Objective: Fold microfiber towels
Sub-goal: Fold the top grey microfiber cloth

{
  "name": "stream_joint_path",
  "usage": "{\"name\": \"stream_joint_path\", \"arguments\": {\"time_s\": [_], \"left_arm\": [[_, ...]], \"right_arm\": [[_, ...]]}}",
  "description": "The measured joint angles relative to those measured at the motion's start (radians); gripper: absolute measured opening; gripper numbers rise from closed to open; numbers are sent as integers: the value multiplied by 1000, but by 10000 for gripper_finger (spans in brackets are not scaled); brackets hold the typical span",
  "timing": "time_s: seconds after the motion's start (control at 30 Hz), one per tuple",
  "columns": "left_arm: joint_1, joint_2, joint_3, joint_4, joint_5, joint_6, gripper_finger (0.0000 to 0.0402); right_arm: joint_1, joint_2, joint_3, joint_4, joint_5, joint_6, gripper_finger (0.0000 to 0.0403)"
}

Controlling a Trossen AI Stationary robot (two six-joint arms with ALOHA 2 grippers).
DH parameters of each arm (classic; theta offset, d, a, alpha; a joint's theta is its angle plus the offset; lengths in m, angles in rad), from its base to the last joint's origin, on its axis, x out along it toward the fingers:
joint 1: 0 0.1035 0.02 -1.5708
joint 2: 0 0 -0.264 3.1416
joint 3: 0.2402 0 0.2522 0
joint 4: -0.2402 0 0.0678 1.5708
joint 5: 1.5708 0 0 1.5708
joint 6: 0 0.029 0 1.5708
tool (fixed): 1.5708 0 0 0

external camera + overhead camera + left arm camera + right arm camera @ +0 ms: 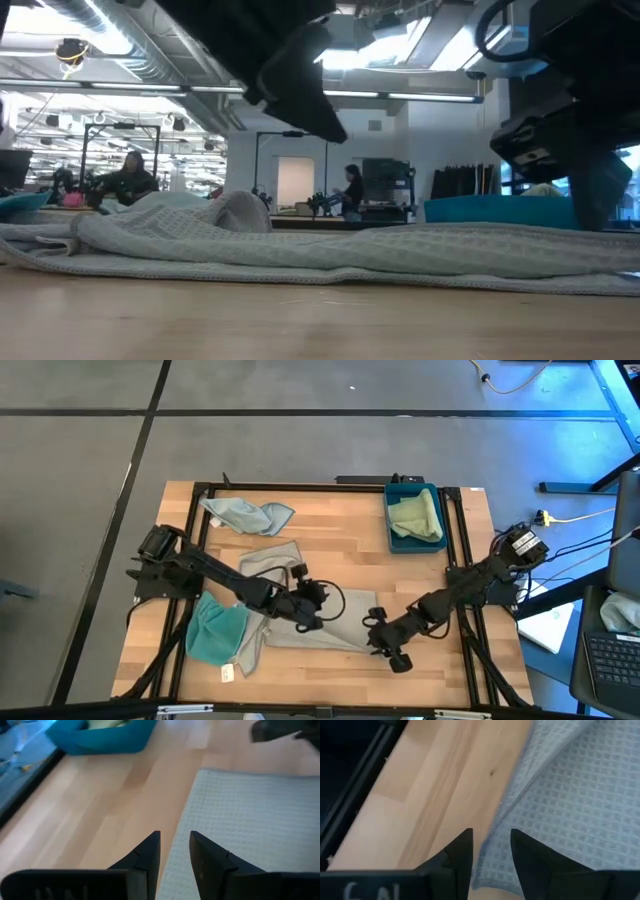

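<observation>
A light grey microfiber towel [300, 610] lies spread on the middle of the wooden table, bunched at its far left end [240, 210]. My left gripper [175, 850] hovers open above the towel's far edge [192, 820], fingers either side of that edge line and clear of it in the low view [315, 105]. My right gripper [490, 845] stands open over the towel's near right edge [520, 795], slanting down, also above the cloth [590, 170]. In the high view the two grippers [325, 608] [378, 632] face each other across the towel's right part.
A teal towel [215, 630] lies at the near left, partly over the grey one. A pale blue towel [245, 515] lies crumpled at the far left. A blue tray [392, 525] at the far right holds a pale green towel [418, 515]. Black frame rails [465, 590] run along the table's sides.
</observation>
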Motion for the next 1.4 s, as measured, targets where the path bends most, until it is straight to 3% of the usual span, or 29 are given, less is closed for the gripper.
{"name": "stream_joint_path", "arguments": {"time_s": [0.33, 0.57, 0.73, 1.0, 1.2, 1.4], "left_arm": [[24, 63, 1, 322, 315, 118, 96], [30, 176, -1, 434, 417, 151, 96], [40, 230, 0, 483, 545, 131, 96], [56, 231, 0, 477, 577, 105, 96], [61, 248, 0, 393, 528, 107, 96], [47, 297, 0, 403, 594, 51, 96]], "right_arm": [[28, 0, 0, -2, 80, -2, 134], [27, 0, 0, -28, 339, -2, 134], [26, 0, 0, -31, 373, -28, 134], [14, 84, 0, -23, 373, -28, 134], [-4, 148, 4, 39, 387, 8, 134], [-6, 159, 3, 41, 365, 34, 134]]}}
